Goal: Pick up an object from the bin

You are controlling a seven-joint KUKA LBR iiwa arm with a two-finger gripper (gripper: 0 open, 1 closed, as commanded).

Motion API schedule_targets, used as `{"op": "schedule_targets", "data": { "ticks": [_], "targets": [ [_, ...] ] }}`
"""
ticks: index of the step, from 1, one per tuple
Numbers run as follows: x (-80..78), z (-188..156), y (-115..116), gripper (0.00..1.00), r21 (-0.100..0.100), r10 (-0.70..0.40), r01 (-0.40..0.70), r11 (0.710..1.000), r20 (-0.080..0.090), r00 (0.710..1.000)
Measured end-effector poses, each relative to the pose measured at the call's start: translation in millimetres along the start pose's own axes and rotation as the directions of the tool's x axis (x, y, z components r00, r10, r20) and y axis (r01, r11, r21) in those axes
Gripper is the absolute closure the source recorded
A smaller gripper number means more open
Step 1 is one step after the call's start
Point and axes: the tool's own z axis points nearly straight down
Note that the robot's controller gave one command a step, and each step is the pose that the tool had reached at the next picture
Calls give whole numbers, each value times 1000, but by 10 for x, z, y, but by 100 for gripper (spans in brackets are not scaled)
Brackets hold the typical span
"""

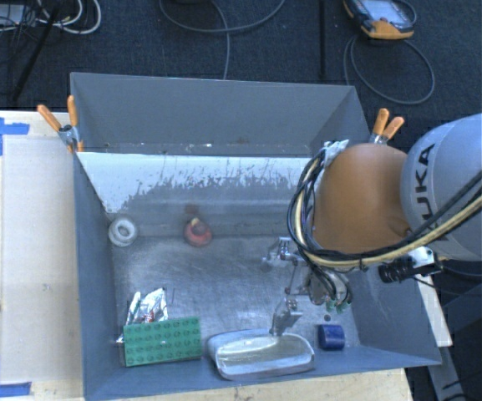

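Smooth orange wrist cover point(353, 199) above metal gripper point(286, 317), can't tell its opening, at glossy clear oval plastic tray point(261, 354); small blue cube point(331, 336) beside.

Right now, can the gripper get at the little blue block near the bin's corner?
Probably yes: the blue block lies uncovered just beside the gripper, though the bin wall stands close.

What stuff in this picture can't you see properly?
- Right side of the bin: its floor is hidden under the arm's orange cover and cables.
- The small reddish thing near the back wall: too small to tell what it is.
- The crumpled foil packet, front left: print too small to read.
- The gripper by the clear oval tray: touching or apart, cannot tell.
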Motion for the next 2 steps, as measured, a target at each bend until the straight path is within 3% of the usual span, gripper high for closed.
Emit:
{"op": "schedule_targets", "data": {
  "ticks": [1,2],
  "targets": [
    [119,958,488,0,1,-179,179,984,22,984],
    [176,996,486,100,0,-179,179,984,-1,984]
  ]
}}
